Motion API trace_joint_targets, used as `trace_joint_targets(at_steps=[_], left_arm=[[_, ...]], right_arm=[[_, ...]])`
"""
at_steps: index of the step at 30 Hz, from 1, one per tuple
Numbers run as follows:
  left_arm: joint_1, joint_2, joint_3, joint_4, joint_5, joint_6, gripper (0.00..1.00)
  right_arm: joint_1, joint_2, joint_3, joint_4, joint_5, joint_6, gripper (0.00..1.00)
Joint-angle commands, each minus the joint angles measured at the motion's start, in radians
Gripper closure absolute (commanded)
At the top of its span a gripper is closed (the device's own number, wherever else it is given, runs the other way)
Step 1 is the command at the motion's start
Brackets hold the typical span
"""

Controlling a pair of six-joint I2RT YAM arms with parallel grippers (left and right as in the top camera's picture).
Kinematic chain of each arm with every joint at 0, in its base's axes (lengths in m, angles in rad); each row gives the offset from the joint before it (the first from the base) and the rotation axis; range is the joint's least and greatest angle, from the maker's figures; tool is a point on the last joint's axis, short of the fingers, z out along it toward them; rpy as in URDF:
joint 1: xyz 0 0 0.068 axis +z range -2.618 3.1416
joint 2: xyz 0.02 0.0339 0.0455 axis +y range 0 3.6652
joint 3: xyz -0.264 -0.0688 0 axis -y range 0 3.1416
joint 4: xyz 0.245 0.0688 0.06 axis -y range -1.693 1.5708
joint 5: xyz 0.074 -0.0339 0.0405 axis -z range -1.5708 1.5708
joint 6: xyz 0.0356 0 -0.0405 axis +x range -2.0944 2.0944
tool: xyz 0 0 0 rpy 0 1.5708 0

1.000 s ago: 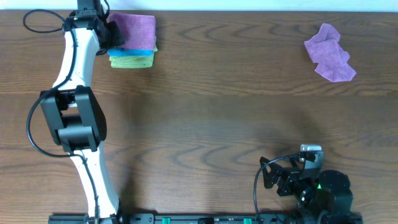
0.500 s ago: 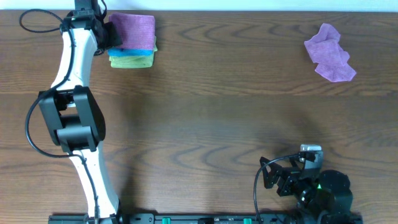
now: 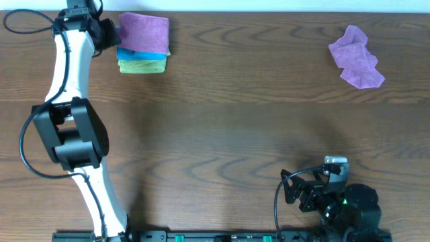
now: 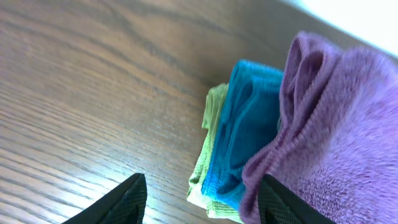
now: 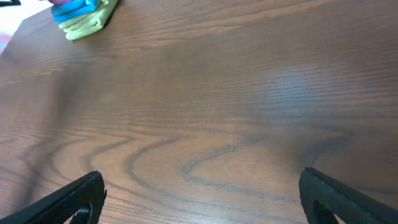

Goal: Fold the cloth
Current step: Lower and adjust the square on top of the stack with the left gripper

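left gripper point(image 4: 200, 198): jaws apart, nothing between them, just bare worktop point(image 3: 235, 121) and the foot of the stack ahead. One finger sits just beside the cloth point(image 3: 144, 31); can't tell if it touches.

The cloth is folded, far-left corner of the worktop, on top of a stack: blue cloth point(image 3: 142, 53) under it, yellow-green cloth point(image 3: 142, 65) at the bottom. Front edges are stepped.

right gripper point(image 5: 202, 186): jaws wide, empty, parked well above bare wood, well apart from everything.

crumpled purple cloth point(image 3: 356, 57) far right, no arm near it.

My read: fold looks done and stacked, so the step in hand is adjusting the cloth on the stack. Next move: bring the left gripper to the folded cloth's far-left corner and close it. Microfibre snags, and a dragged finger could pull the top layer askew.
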Motion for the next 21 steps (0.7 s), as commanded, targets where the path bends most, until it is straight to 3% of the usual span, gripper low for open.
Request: trace_joint_targets(at_steps=[1,6,8,10,13,21], left_arm=[[0.005,-0.064,0.024,0.008,-0.018,0.022,0.4],[0.003,-0.104,0.024,0.027,-0.008,0.021,0.41],[-0.003,-0.113,0.024,0.05,0.036,0.021,0.47],[-0.014,-0.114,0.024,0.092,0.107,0.01,0.72],[-0.036,-0.113,0.024,0.151,0.143,-0.055,0.93],[-0.108,-0.065,0.024,0.267,0.078,-0.07,0.95]], right_arm=[[-0.009,-0.007,-0.003,-0.001,0.006,0.007,0.01],[-0.009,-0.007,-0.003,-0.001,0.006,0.007,0.01],[-0.009,-0.007,-0.003,-0.001,0.006,0.007,0.01],[-0.009,-0.007,-0.003,-0.001,0.006,0.007,0.01],[-0.009,-0.007,-0.003,-0.001,0.006,0.007,0.01],[-0.009,-0.007,-0.003,-0.001,0.006,0.007,0.01]])
